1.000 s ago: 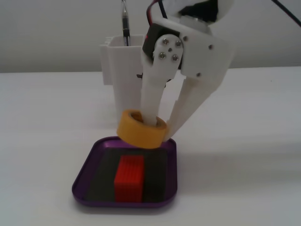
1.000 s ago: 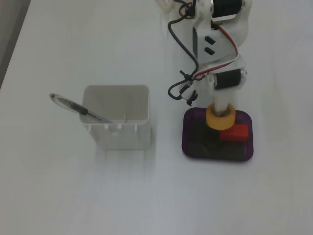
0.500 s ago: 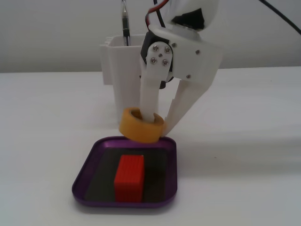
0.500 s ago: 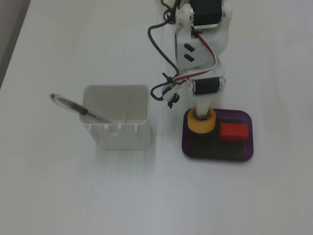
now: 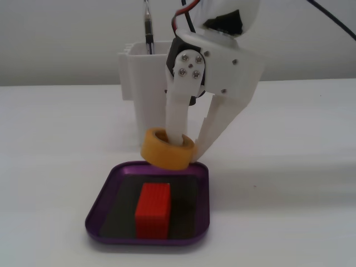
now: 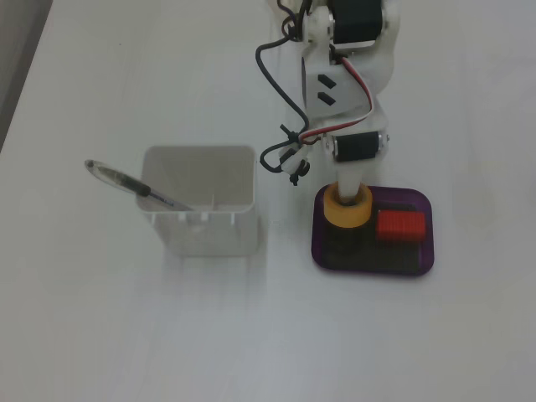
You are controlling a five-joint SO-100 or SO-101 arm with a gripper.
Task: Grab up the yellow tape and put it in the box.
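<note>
Right now one arm stands on the white counter (image 5: 289, 139), and its jaws (image 5: 186, 146) (image 6: 347, 199) are partly closed on the one tape (image 5: 167, 148) (image 6: 347, 206): one finger (image 5: 177, 119) goes down through the roll's hollow centre, the other runs outside its wall on the right of the low fixed view. The roll hangs tilted at the fingertips. Whether it touches the box below, I cannot tell.

Under and just in front of the jaws lies one purple box (image 5: 100, 206) (image 6: 429, 255) with a dark bottom. In the low view the tape sits over the box's far rim; in the high fixed view it overlaps the box's upper left part.

One red block (image 5: 153, 210) (image 6: 399, 225) rests inside the box, in front of the jaws in the low view and beside the tape, apart from it, in the high view.

Behind the jaws in the low view, and to their left in the high one, is one white container (image 5: 142, 89) (image 6: 199, 205) holding one pen (image 5: 147, 28) (image 6: 134, 186).
</note>
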